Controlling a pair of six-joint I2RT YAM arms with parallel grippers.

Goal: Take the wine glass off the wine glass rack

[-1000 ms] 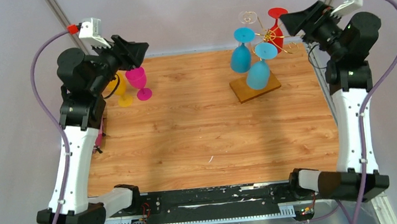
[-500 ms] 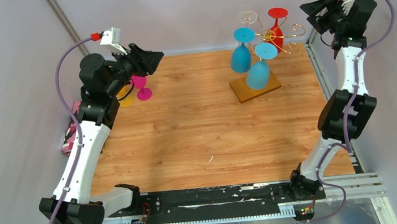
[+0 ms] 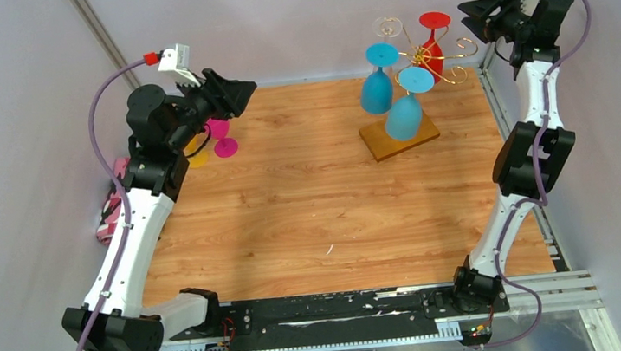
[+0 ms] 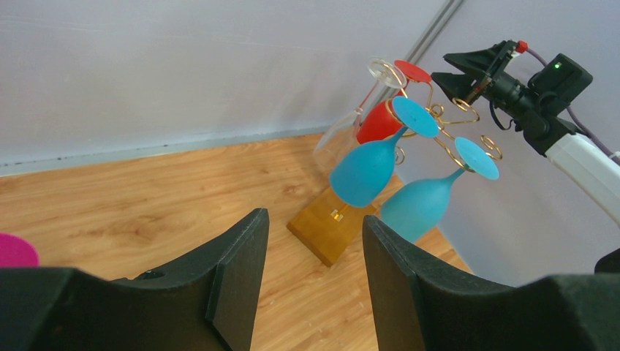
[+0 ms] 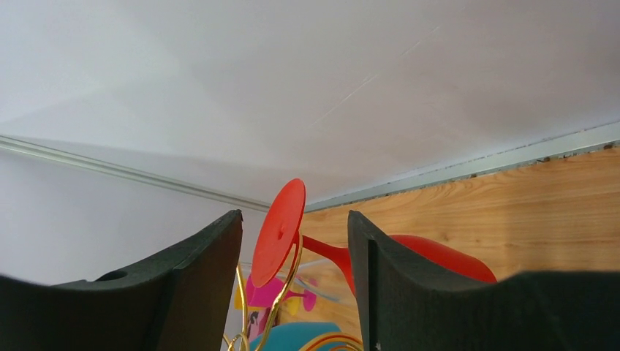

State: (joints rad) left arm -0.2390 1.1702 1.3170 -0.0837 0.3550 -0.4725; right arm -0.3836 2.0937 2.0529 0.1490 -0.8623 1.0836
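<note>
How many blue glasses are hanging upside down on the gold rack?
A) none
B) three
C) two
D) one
C. Two hang bowl-down on the wine glass rack: the upper blue glass and the lower blue glass. The others on it are a red glass and a clear glass.

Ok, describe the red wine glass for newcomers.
Far right on the wooden table stands a gold wire rack on an amber base. At its rear hangs the inverted red wine glass; its neighbours are blue glasses and a clear glass.
</note>
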